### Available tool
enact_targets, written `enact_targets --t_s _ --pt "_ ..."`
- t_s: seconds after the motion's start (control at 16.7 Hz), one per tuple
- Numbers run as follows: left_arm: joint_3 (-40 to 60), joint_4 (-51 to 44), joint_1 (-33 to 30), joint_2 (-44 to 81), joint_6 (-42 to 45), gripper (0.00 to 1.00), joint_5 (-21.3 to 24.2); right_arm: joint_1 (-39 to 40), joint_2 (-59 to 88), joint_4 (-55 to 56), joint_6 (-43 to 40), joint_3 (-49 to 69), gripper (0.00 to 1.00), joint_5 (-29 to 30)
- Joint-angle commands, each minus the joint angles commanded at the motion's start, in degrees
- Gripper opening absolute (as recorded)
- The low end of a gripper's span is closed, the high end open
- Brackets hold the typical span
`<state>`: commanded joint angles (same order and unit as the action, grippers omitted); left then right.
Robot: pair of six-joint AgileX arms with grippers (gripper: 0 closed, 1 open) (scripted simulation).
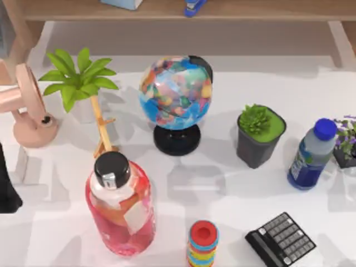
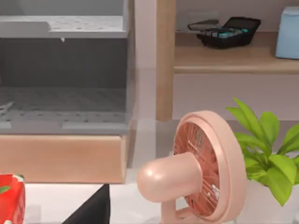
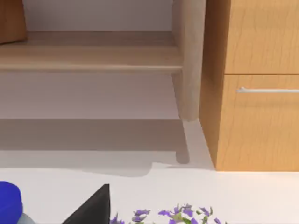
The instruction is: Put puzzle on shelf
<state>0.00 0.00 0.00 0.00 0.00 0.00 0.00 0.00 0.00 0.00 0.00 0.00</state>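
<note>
While both arms sit low at the table's near edge, we log the scene. The shelf runs along the far side of the table in the top view, a long light-brown board on wooden side supports. A blue stapler-like item and a pale blue box lie on it. We cannot tell where the puzzle is.

On the white table, from left to right: a pink fan, a leafy green plant, a small wooden stand, a multicoloured globe on a black base, a succulent in a dark pot, a blue bottle and purple flowers at the right edge. Nearer the front stand a red bottle with a black cap, a stack of coloured rings with a red top, and a black calculator.

A dark part of the left arm shows at the table's left edge. The left gripper appears as a dark wedge facing the fan and the shelf's left support; open or closed, we cannot tell. The right gripper is a similar dark wedge near the flowers and the bottle's blue cap, facing the shelf's right support and a wooden cabinet; its state too we cannot tell.
</note>
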Motion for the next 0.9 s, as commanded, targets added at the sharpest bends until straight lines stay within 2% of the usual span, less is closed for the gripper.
enact_targets --t_s 0.24,0.42,0.66,0.9 --pt "0.0 0.0 0.0 0.0 0.0 1.0 0.0 -0.2 1.7 0.9 -1.3 0.8 1.0 -0.5" --pt "0.0 0.0 0.0 0.0 0.0 1.0 0.0 -1.3 8.8 4.5 -6.4 4.0 1.0 -2.1" --pt "0.0 0.0 0.0 0.0 0.0 1.0 0.0 -4.3 25.9 13.3 -18.2 12.0 1.0 -5.3" --pt "0.0 0.0 0.0 0.0 0.0 1.0 0.0 -8.8 48.4 25.3 -33.7 22.9 1.0 -9.2"
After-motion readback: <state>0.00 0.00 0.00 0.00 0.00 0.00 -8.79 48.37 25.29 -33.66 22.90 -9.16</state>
